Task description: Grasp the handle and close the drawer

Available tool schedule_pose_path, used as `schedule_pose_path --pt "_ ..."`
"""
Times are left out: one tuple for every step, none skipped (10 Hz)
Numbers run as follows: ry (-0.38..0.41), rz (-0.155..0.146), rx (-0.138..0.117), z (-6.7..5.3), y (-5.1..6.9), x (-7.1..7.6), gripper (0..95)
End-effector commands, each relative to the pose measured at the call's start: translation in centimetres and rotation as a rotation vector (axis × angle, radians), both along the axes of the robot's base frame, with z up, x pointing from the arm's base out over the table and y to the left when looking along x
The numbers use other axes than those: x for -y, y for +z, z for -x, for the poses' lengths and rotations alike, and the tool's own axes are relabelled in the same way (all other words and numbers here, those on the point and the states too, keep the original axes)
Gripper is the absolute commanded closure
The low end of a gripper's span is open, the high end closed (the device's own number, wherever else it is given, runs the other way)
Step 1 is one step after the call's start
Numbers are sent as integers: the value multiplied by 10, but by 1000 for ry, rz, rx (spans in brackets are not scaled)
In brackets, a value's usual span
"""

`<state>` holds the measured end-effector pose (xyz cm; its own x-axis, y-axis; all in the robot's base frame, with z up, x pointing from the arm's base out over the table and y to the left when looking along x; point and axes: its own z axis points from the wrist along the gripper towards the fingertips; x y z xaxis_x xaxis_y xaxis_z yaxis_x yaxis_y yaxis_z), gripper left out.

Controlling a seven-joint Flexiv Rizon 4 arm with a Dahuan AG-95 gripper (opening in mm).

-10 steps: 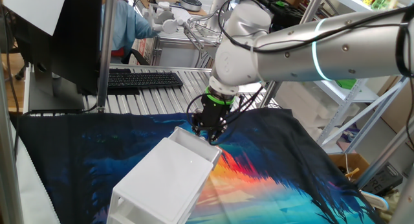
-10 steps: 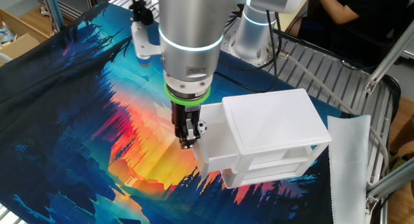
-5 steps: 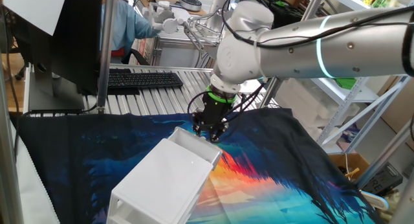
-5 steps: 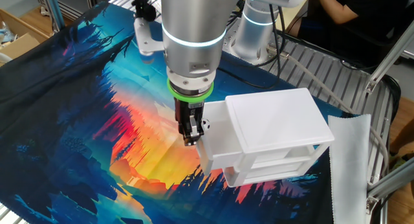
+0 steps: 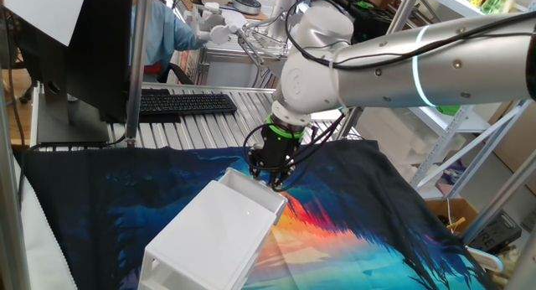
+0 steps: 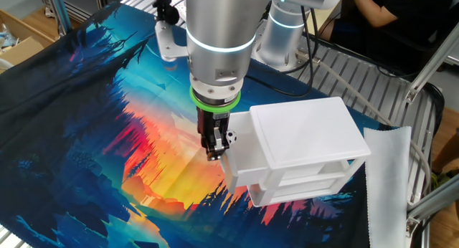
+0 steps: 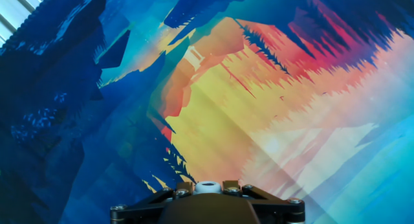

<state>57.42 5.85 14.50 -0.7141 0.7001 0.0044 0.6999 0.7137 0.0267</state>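
The white cabinet [image 6: 305, 133] lies on the colourful cloth; it also shows in both fixed views [image 5: 209, 235]. Its drawer [image 6: 240, 153], a shallow white tray, sticks out a short way from the cabinet's end [image 5: 255, 189]. My gripper [image 6: 214, 150] points straight down at the drawer's outer wall [image 5: 275, 183]. In the hand view a small round white handle [image 7: 207, 186] sits pinched between my fingertips [image 7: 184, 185], with my gripper [image 7: 207, 185] at the bottom edge. The jaws are closed on the handle.
The printed cloth [image 6: 107, 126] covers the table. A black keyboard [image 5: 186, 103] and a monitor [image 5: 75, 47] stand at the back. A person [image 5: 163, 30] sits behind. Metal frame posts [image 5: 134, 64] and a white cloth [image 6: 391, 183] border the area.
My gripper has moved a little toward the cabinet with the handle in it, and the drawer has slid slightly further in.
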Motion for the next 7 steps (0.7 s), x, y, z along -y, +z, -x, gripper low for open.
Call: schedule_pose_path --pt "0 -2 -2 1 -1 -1 950" --pt "0 -2 -4 2 0 -2 950" --pt "0 -1 -5 2 1 -3 950" --pt "-1 -1 -5 3 1 -4 950" --pt "1 -2 -6 5 0 -5 950" --pt "1 -2 -5 7 -2 -6 950" --pt "0 0 -4 9 -2 -7 950"
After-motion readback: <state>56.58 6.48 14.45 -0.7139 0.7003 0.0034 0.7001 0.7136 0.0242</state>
